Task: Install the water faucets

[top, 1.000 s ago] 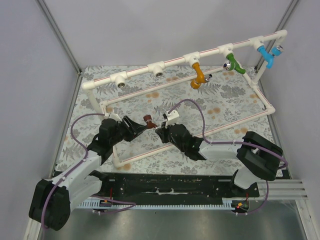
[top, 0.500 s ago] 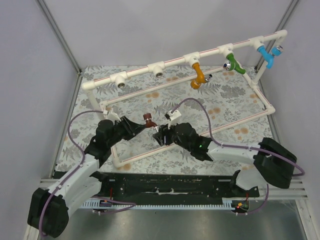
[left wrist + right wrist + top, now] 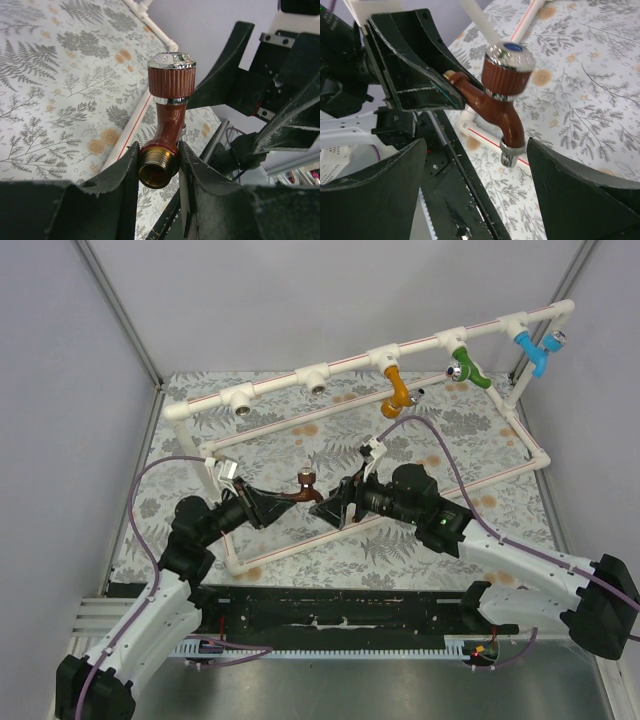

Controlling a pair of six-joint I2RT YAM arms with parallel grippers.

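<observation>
Top view: the dark reddish-brown faucet (image 3: 305, 485) hangs above the desk (image 3: 440, 440), inside the white pipe frame (image 3: 300, 377), between the left pincer (image 3: 282, 497) and the right pincer (image 3: 336, 506). The orange-yellow faucet (image 3: 397, 390) sits on the frame's top rail, beside the green tap (image 3: 468, 368) and the blue tap (image 3: 530, 352).

Left wrist: the left pincer is pinched on the brown faucet's threaded end, knob upward. The right pincer's fingers crowd just beyond it.

Right wrist: the right pincer is spread wide, clear of the spout.

A second ago the right pincer held the faucet and the left stood open.
</observation>
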